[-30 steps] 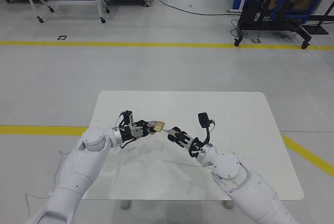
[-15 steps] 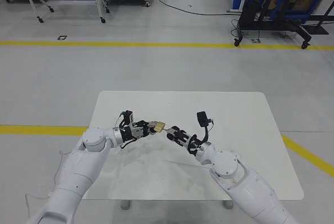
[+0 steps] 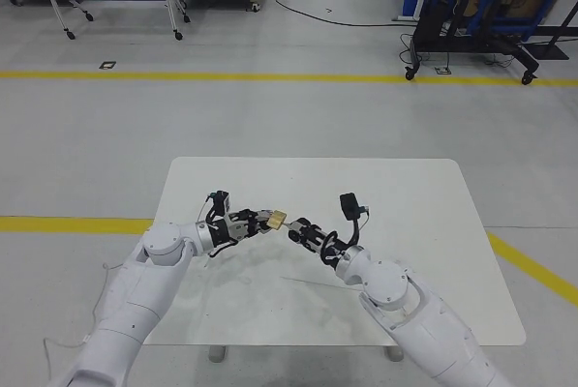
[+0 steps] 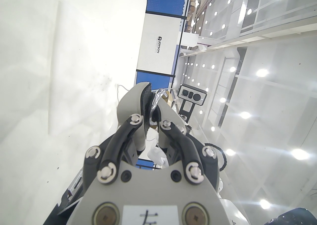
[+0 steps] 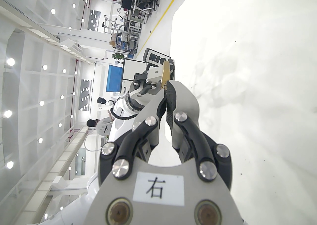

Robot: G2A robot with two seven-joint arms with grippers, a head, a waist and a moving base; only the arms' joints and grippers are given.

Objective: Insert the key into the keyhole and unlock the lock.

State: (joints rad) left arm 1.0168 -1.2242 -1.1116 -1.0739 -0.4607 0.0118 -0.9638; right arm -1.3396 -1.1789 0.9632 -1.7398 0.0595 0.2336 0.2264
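Observation:
A small brass lock (image 3: pixel 276 219) hangs above the middle of the white table (image 3: pixel 414 193). My left gripper (image 3: pixel 259 218) comes in from the left and is shut on it. The left wrist view has the fingers (image 4: pixel 138 102) clamped on the silver shackle (image 4: pixel 158 96). My right gripper (image 3: pixel 295 228) comes at the lock from the right, fingers shut. In the right wrist view its tips (image 5: pixel 166 87) are just short of the brass lock (image 5: pixel 166 71). The key sits between those pads and is almost wholly hidden. A thin sliver bridges gripper and lock in the top view.
The table's far edge and right edge lie well away from both arms. On the floor beyond the table run yellow lines (image 3: pixel 269 75), with a dark cart (image 3: pixel 472 39) at the back right.
My right arm has crept slightly left, toward the lock. The left gripper and the lock have stayed where they were.

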